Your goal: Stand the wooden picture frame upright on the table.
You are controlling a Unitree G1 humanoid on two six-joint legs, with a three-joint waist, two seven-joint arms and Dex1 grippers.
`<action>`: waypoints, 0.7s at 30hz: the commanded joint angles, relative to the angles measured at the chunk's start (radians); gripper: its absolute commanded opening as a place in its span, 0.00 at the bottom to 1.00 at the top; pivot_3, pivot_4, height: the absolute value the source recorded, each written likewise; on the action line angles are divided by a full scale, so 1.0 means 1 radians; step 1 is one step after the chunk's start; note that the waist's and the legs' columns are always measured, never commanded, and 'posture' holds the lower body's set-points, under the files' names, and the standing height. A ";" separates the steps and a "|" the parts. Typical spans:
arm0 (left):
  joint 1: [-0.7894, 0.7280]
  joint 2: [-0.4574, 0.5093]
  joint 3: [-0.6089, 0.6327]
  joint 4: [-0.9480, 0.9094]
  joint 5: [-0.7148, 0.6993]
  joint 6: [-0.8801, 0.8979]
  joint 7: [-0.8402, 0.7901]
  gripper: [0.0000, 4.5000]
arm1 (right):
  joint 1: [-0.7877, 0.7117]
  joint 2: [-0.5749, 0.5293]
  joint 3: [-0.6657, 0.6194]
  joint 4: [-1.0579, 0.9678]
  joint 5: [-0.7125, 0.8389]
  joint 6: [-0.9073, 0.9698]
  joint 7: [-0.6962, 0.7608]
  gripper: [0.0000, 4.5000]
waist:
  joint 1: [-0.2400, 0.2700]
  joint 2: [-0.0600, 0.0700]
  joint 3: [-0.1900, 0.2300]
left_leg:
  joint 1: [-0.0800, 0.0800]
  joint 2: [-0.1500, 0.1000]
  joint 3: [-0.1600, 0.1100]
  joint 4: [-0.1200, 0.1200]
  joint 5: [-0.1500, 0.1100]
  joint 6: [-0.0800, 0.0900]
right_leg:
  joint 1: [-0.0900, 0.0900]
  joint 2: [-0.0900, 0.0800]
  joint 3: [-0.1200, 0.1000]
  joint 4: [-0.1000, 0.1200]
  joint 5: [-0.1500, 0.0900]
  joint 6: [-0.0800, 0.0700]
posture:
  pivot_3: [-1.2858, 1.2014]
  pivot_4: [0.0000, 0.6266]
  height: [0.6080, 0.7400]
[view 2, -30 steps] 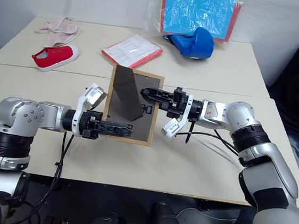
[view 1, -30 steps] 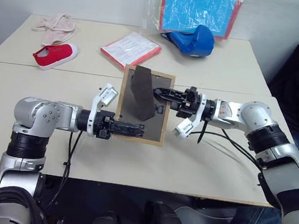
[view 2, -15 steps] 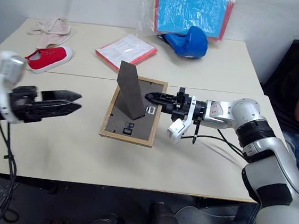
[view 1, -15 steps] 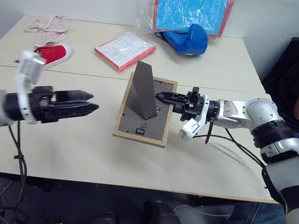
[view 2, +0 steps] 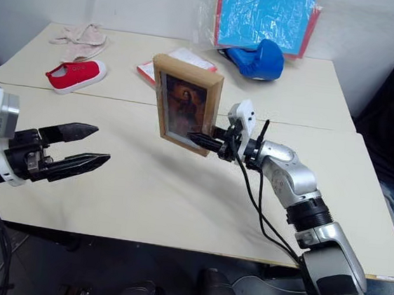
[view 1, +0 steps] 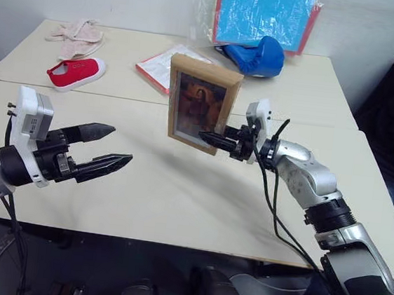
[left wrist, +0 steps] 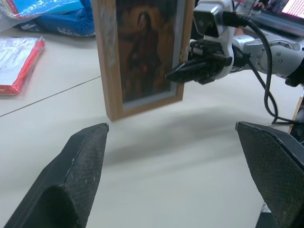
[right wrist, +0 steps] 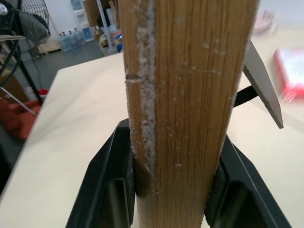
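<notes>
Placement step: right claw (view 1: 210, 139) clamps wooden picture frame (view 1: 202, 104) edge, upright above table (view 1: 178, 195); left claw (view 1: 105, 146) wide open, empty, well apart. Next: lower onto table, release.

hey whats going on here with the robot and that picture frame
The robot's right gripper is clamped on the lower side edge of the wooden picture frame, holding it upright with the portrait facing the robot. The frame's bottom is well clear of the table. The left gripper hangs off to the left, jaws wide open, holding nothing. A red shoe and blue glove lie further back.
</notes>
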 commanded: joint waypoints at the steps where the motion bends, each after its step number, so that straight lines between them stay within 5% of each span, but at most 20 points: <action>1: -0.008 0.019 -0.018 0.022 0.007 -0.045 0.002 1.00 | 0.036 0.037 0.004 0.035 -0.116 -0.031 0.052 0.28 | 0.001 0.000 0.000 | -0.001 0.000 0.000 0.000 0.000 0.000 | 0.000 0.000 0.000 0.000 0.000 0.000 | 0.52 0.24 1.00; 5: -0.016 0.026 -0.044 0.043 0.008 -0.068 0.009 1.00 | 0.020 0.113 -0.077 0.132 -0.146 0.025 0.026 0.28 | -0.008 0.000 0.000 | -0.002 0.000 0.001 0.000 0.000 0.001 | -0.002 0.000 0.001 0.000 0.000 0.000 | 0.52 0.24 1.00; 14: -0.021 0.040 -0.076 0.093 0.007 -0.097 0.007 1.00 | 0.054 0.110 -0.154 0.041 -0.227 0.087 0.058 0.91 | -0.002 0.000 0.000 | -0.002 0.000 0.001 0.000 0.000 0.001 | -0.002 0.000 0.001 0.000 0.000 0.000 | 0.52 0.24 1.00; 15: -0.024 0.041 -0.082 0.096 0.005 -0.098 0.006 1.00 | 0.059 0.086 -0.159 0.009 -0.238 0.096 0.063 0.99 | -0.002 0.000 0.000 | -0.002 0.000 0.001 0.000 0.000 0.001 | -0.002 0.000 0.000 0.000 0.000 0.000 | 0.52 0.24 1.00; 21: -0.049 0.060 -0.120 0.131 0.028 -0.120 -0.015 1.00 | 0.072 -0.247 -0.218 -0.233 -0.214 0.217 0.290 1.00 | 0.018 0.004 0.002 | -0.003 -0.002 0.001 0.000 -0.001 0.003 | -0.002 -0.001 0.000 -0.001 0.000 0.001 | 0.52 0.24 1.00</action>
